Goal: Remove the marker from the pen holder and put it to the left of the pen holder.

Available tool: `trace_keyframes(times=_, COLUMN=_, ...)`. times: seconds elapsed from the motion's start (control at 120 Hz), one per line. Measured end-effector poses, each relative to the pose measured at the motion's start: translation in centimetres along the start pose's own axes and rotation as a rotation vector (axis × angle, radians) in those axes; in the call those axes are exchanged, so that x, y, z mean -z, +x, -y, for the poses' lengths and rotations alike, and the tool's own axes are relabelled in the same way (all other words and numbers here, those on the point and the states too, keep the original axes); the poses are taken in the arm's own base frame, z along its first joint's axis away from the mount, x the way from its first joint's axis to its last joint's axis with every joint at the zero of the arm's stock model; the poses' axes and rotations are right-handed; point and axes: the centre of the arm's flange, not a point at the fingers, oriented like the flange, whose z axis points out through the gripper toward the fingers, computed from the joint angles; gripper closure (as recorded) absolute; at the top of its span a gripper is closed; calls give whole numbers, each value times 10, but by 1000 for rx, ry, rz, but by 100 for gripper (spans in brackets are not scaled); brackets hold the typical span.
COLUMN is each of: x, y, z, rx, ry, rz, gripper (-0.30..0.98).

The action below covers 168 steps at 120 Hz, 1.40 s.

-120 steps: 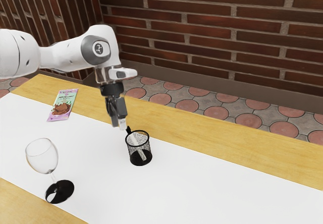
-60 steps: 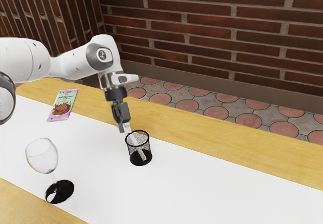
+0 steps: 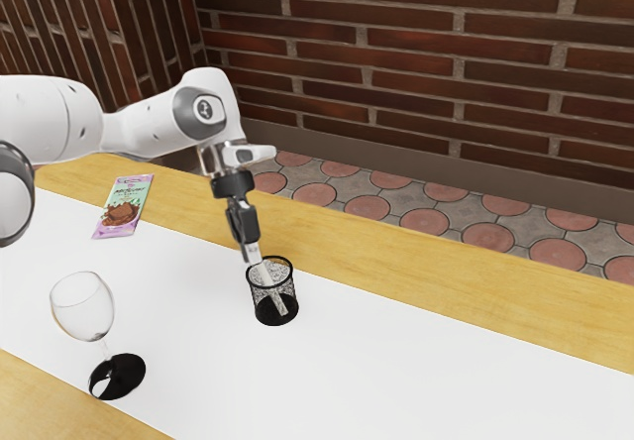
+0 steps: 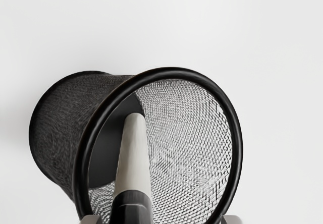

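The pincer (image 3: 254,255) is spread, tilted slightly, and located at the rim of the pen holder (image 3: 290,287). In the wrist view, its two tips stand well apart. The marker (image 4: 134,156) lies between the lines of the tips, nearer one of them. The marker is inside the pen holder, leaning; its black end points up toward the pincer and its pale end points down. The pen holder is upright on the white runner (image 3: 396,356), directly below the pincer. The wine glass (image 3: 82,306) stands toward the exterior view's left of the pincer and nearer that camera. The chocolate bar (image 3: 123,205) lies flat, also toward the exterior view's left of the pincer.
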Motion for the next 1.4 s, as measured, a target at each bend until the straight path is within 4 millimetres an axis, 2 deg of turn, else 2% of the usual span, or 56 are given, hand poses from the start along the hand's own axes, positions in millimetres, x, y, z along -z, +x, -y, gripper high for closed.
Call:
trace_keyframes(times=0.158, x=2, y=4, z=6, rx=2, ry=35, rz=-35, gripper=48)
trace_keyframes(times=0.317, x=10, y=5, z=3, rx=2, ry=57, rz=-63, gripper=55)
trace_keyframes(times=0.6, x=9, y=4, z=0, rx=3, ry=53, rz=-55, gripper=61)
trace_keyframes(times=0.783, x=11, y=3, z=-4, rx=2, ry=49, rz=-41, gripper=72)
trace_keyframes(times=0.9, x=31, y=5, z=-31, rx=-31, ry=97, rz=-39, gripper=75)
trace_keyframes(times=0.983, x=55, y=2, z=-56, rx=-53, ry=144, rz=-48, gripper=77)
trace_keyframes(times=1.208, x=124, y=-23, z=-120, rx=-82, ry=291, rz=-61, gripper=79)
trace_keyframes(times=1.325, x=148, y=-35, z=-131, rx=-72, ry=328, rz=-62, gripper=79)
trace_keyframes(times=1.4, x=152, y=-41, z=-122, rx=-47, ry=333, rz=-50, gripper=79)
